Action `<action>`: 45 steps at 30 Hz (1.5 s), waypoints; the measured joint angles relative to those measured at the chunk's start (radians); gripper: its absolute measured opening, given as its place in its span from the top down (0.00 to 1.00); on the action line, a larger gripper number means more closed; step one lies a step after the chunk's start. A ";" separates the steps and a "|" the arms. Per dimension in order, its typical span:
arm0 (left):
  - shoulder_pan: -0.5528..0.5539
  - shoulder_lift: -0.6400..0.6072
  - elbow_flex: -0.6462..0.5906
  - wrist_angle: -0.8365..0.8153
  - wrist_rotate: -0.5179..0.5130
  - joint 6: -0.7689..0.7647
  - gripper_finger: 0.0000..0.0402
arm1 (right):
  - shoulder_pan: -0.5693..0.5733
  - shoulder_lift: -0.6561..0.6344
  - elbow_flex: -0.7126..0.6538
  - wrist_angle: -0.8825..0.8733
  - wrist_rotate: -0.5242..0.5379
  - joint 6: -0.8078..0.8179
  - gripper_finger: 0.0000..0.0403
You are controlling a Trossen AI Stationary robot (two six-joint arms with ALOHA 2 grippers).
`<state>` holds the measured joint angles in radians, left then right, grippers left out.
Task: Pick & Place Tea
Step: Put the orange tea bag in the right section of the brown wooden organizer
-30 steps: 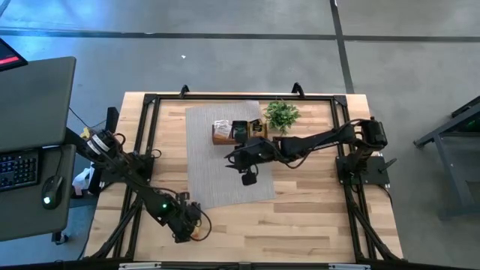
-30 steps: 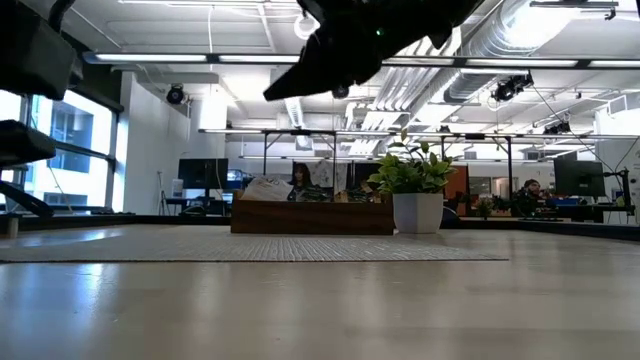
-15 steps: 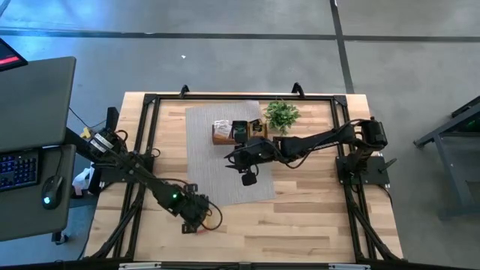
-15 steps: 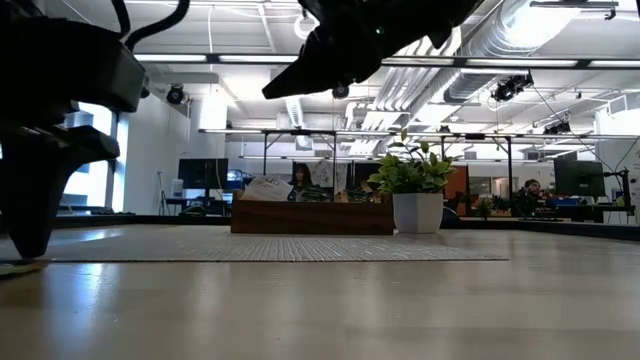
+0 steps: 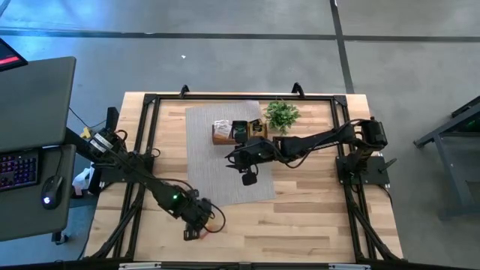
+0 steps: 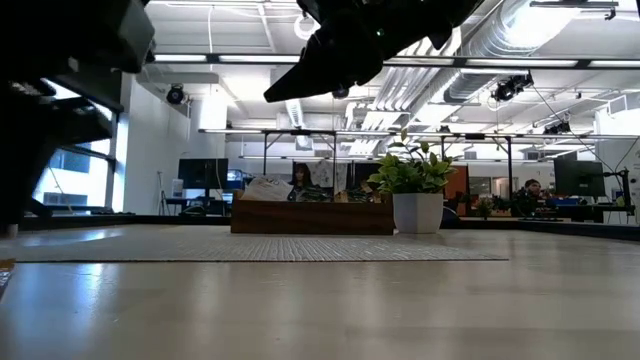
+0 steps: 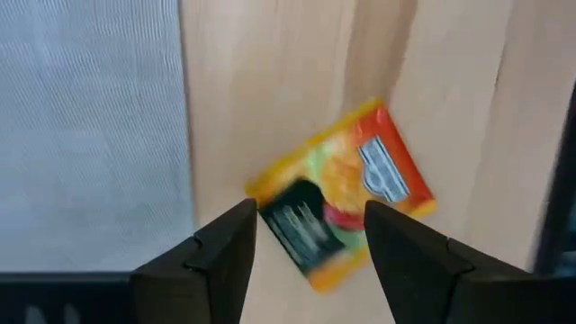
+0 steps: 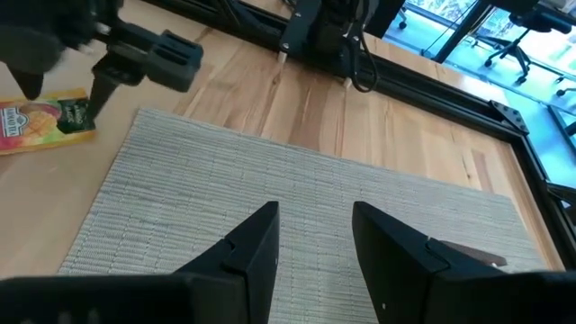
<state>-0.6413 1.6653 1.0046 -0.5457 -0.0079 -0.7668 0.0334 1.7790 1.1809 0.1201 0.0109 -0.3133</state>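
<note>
An orange tea sachet lies flat on the bare wood near the table's front edge, left of centre. My left gripper is open just above it, one finger on either side of the sachet's near end. It also shows in the right wrist view, beside the sachet. My right gripper is open and empty, hovering over the grey mat. The wooden tray holds several more sachets at the mat's far end.
A small green potted plant stands right of the tray, and shows in the low view. A black frame runs round the table's edges. Bare wood lies in front of the mat.
My left gripper has swung a little toward the table's right edge along the front of the table and now stands over the orange sachet, which lies on the wood.
</note>
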 joint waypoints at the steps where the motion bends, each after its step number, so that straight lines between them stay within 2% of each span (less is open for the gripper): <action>1: 0.000 0.000 0.000 -0.003 0.020 -0.051 0.49 | 0.000 0.000 0.000 0.000 0.000 0.000 0.65; 4: -0.001 0.000 0.000 0.001 0.065 -0.215 0.49 | 0.000 0.000 0.000 0.000 0.000 0.001 0.65; 7: -0.001 0.006 0.000 0.022 0.066 -0.299 0.49 | 0.000 0.000 0.000 -0.004 0.000 0.000 0.65; 12: 0.000 0.016 0.000 0.038 0.016 -0.312 0.49 | 0.000 0.000 0.000 -0.003 0.000 -0.005 0.65; 20: -0.018 0.075 0.001 0.069 0.029 -0.390 0.49 | -0.001 0.000 0.000 0.015 0.000 -0.051 0.65; 28: -0.021 0.074 0.001 0.016 -0.073 -0.393 0.49 | -0.001 0.000 0.000 0.065 -0.003 -0.133 0.65; 31: -0.019 0.074 0.001 0.002 -0.107 -0.371 0.49 | -0.001 0.000 0.000 0.081 -0.070 -0.116 0.65; 36: 0.027 0.074 0.000 -0.013 -0.260 -0.295 0.49 | 0.036 0.013 -0.002 0.008 -0.355 0.050 0.66; 38: 0.055 0.074 0.000 -0.011 -0.295 -0.281 0.49 | 0.076 0.028 -0.021 0.012 -0.396 0.073 0.67; 41: 0.105 0.074 0.000 0.007 -0.298 -0.230 0.49 | 0.143 0.042 -0.061 0.018 -0.354 0.041 0.71; 45: 0.168 0.074 0.000 0.011 -0.342 -0.141 0.49 | 0.217 0.063 -0.109 0.070 -0.169 0.022 0.77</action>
<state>-0.4728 1.7397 1.0042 -0.5348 -0.3500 -0.9081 0.2501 1.8421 1.0717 0.1901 -0.1578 -0.2916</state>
